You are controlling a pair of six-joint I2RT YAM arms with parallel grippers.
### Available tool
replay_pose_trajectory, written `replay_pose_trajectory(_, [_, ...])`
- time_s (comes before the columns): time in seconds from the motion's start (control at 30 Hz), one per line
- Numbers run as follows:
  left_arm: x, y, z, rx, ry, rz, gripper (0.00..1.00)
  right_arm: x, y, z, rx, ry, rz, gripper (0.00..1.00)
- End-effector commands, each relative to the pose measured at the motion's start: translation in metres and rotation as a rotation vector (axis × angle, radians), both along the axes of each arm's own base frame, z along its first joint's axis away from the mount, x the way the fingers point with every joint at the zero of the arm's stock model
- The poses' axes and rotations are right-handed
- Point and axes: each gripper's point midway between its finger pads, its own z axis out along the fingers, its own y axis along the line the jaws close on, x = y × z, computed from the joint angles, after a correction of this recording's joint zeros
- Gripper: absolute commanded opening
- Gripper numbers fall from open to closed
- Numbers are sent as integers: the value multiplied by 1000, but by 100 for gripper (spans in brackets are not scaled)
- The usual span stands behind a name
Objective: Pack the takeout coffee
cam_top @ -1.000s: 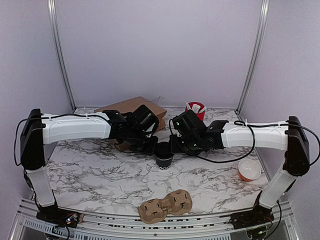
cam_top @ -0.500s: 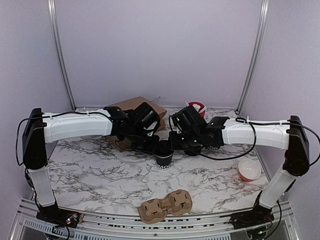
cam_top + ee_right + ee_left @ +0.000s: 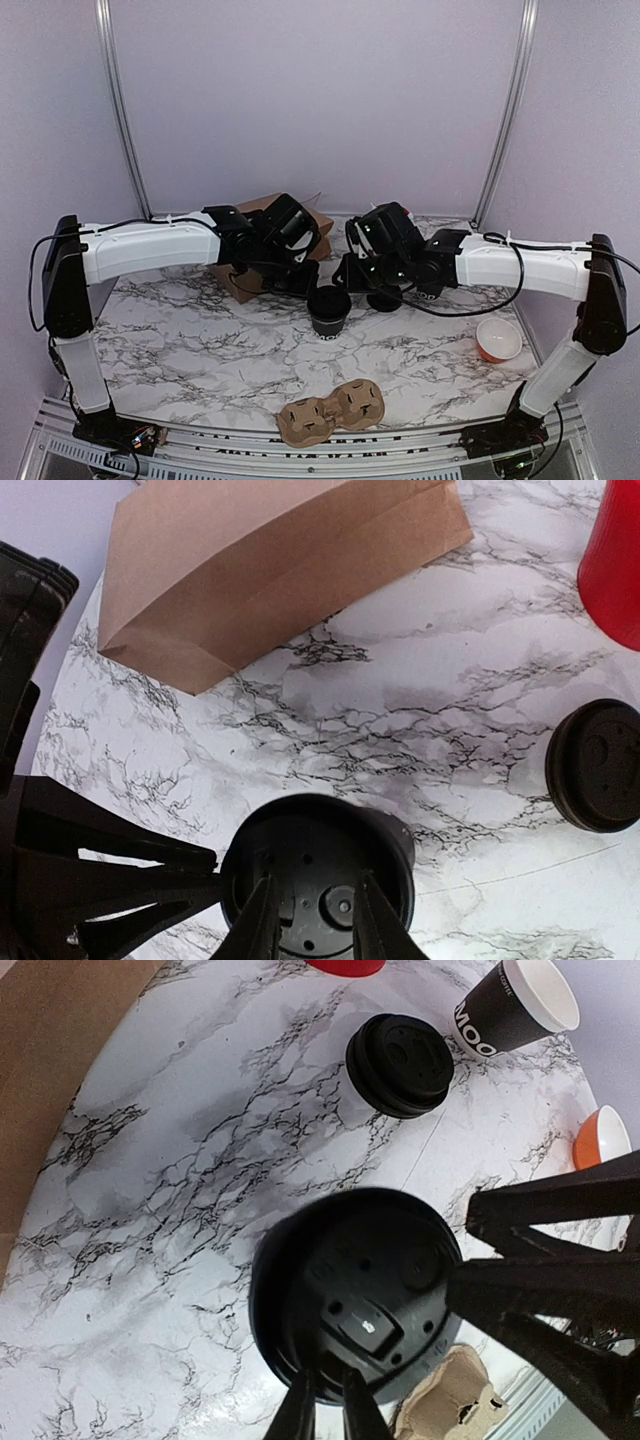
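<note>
Beyond the takeout coffee (image 3: 375, 1265), twin cup (image 3: 510, 1005) reads "MOO".

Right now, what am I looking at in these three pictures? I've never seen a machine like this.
Two robot arms are bolted to a marble table. One picture looks down from above; the others come from cameras on each wrist. Between them stands a black coffee cup with its lid on. The left end effector hovers nearly closed just above the lid; the right end effector hovers open above it. Around lie a spare lid, an open cup, a paper bag, a red tub, an orange bowl and a cardboard cup carrier.
</note>
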Motion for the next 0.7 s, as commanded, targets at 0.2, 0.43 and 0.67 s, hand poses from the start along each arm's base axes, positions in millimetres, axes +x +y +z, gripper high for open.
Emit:
replay_pose_trajectory(0.2, [10, -6, 32, -115, -42, 6, 21, 1, 0, 34, 224, -51, 60, 22])
replay_pose_trajectory(0.43, [10, 3, 29, -190, -14, 26, 31, -2, -1, 51, 416, -65, 131, 10])
replay_pose_trajectory(0.67, [4, 6, 17, -242, 28, 12, 44, -6, 5, 57, 611, -33, 227, 0])
